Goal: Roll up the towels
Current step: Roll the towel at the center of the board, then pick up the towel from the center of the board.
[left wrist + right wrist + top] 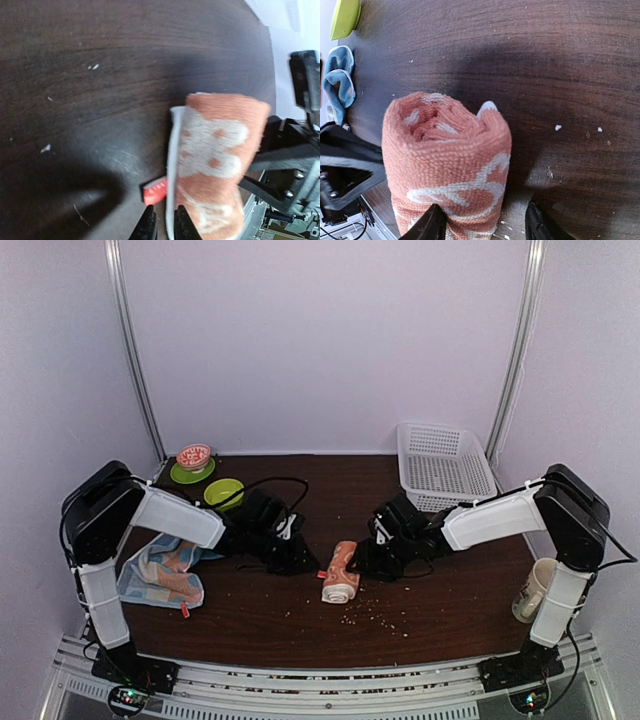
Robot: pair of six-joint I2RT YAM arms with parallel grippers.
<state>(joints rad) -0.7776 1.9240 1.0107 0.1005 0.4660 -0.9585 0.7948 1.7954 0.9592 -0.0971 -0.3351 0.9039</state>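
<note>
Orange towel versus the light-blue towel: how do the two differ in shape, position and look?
The orange towel is rolled into a tight cylinder; the light-blue towel lies loose and crumpled. The orange towel sits mid-table, while the light-blue towel lies near the left edge. The orange towel bears white print; the light-blue towel shows pastel patches. Both are soft cloths lying on the dark table.

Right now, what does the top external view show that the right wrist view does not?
Only the top external view shows the white basket, the cup and the pink bowl. Both views show the spiral layers at the end of the orange towel. Both show that towel rolled up, the bunched blue towel and the dark table.
</note>
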